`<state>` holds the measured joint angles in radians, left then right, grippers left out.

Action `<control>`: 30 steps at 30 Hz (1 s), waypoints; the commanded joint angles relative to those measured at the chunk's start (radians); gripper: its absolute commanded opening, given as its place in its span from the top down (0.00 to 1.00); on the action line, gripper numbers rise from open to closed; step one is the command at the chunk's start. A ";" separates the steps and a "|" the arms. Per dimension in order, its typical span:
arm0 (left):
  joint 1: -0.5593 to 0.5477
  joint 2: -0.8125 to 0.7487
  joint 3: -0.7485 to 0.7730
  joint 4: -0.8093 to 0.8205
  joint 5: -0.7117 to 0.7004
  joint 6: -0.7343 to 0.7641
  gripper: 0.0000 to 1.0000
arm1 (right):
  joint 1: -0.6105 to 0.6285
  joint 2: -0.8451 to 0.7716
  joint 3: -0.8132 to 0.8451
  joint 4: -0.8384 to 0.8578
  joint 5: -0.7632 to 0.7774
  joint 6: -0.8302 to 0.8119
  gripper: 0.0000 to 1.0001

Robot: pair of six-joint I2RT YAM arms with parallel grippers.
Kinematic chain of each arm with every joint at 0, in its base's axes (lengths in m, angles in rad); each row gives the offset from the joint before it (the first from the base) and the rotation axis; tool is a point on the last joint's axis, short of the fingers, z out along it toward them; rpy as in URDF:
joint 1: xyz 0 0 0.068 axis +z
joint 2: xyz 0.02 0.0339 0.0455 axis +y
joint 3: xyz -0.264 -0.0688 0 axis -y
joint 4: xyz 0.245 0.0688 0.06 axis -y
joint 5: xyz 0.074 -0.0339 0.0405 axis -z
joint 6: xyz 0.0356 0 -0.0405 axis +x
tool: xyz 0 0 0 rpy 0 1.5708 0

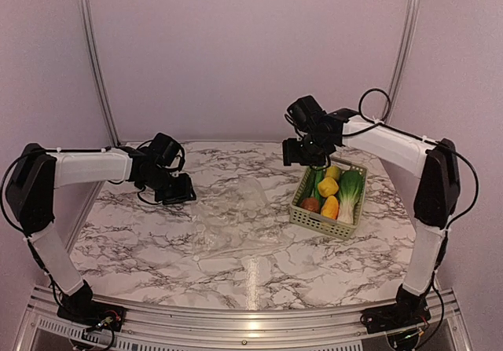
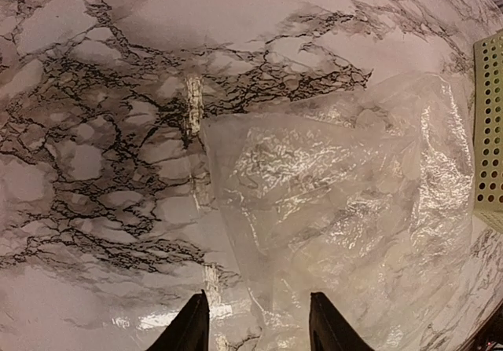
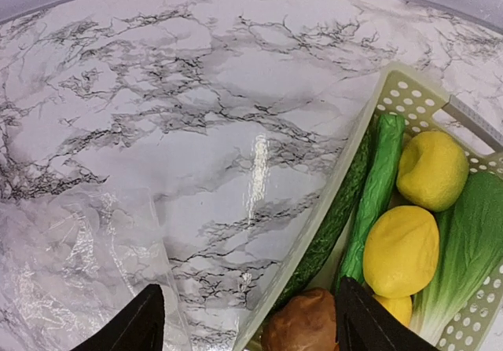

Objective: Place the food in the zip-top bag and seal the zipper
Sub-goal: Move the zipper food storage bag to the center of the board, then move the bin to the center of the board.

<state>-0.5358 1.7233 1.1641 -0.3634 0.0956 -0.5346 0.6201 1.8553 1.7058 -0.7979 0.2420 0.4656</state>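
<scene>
The clear zip-top bag (image 1: pixel 236 219) (image 2: pixel 338 202) (image 3: pixel 71 276) lies flat and crinkled mid-table; its zipper cannot be made out. The food sits in a pale green basket (image 1: pixel 352 225): dark cucumber (image 3: pixel 339 210), three yellow pieces (image 3: pixel 431 169), brown round item (image 3: pixel 303 323) and bok choy (image 1: pixel 350 190) (image 3: pixel 468 249). My left gripper (image 1: pixel 174 188) (image 2: pixel 258 326) hovers open over the bag's left edge, holding nothing. Open and empty too, my right gripper (image 1: pixel 305 153) (image 3: pixel 250 319) hangs above the basket's left rim (image 3: pixel 346 178), one finger over the brown item's side.
The basket (image 2: pixel 489 131) stands on the right of the marble table (image 1: pixel 141 241), just clear of the bag's right side. Metal frame posts (image 1: pixel 94 53) rise at the back corners. Bare marble lies to the left of the bag and in front of it.
</scene>
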 commanded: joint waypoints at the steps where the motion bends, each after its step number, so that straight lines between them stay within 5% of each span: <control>1: 0.003 -0.015 0.016 -0.061 -0.005 0.008 0.51 | -0.044 0.158 0.072 -0.031 0.043 0.144 0.28; 9: 0.001 -0.109 0.003 -0.048 -0.020 0.049 0.47 | -0.095 0.212 0.055 0.013 0.059 0.239 0.35; 19: -0.074 -0.175 0.066 -0.092 -0.091 0.191 0.49 | -0.107 0.283 -0.003 0.069 -0.067 0.273 0.87; 25: -0.187 -0.188 0.073 -0.085 -0.120 0.338 0.48 | -0.052 0.182 -0.092 0.045 -0.090 0.304 1.00; 30: -0.320 -0.217 0.004 -0.078 -0.126 0.480 0.47 | 0.016 0.086 -0.247 0.076 -0.149 0.357 1.00</control>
<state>-0.7769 1.5551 1.2140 -0.4156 -0.0120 -0.1997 0.5724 2.0045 1.5558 -0.6876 0.1852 0.7422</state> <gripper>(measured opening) 0.532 0.028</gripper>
